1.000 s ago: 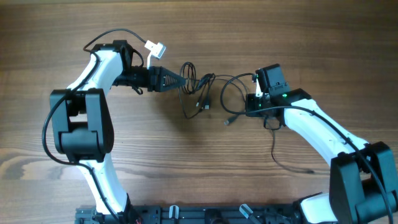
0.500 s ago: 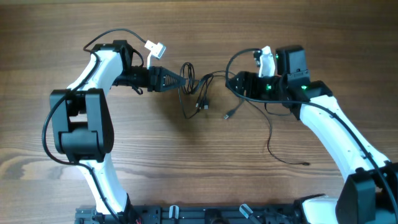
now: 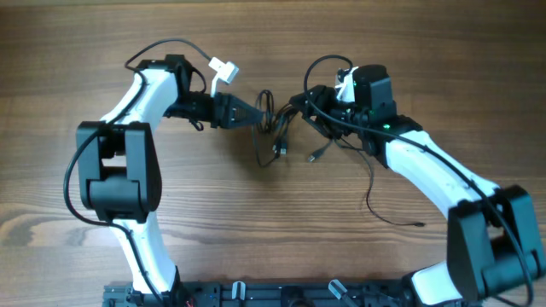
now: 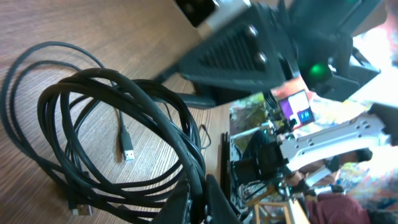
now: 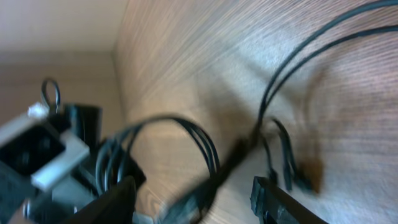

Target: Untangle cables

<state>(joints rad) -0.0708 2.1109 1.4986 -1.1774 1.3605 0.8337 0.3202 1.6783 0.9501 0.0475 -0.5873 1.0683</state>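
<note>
Left hand [image 3: 256, 112] is clamping tight on the thin black plug-ended cables [image 3: 275, 130], which are hanging tangled above the wooden bench [image 3: 256, 222] between the arms. Right hand [image 5: 193, 186] is gaping around a bunch of strands, gripping nothing. I'd be closing on that bunch, then pulling right slowly.

Robotics lab: wooden table [image 3: 281, 239], mounted robot arm [image 3: 115, 170].

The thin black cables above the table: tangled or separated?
Tangled. The cables form overlapping loops bunched together, crossing one another in the left wrist view.
</note>
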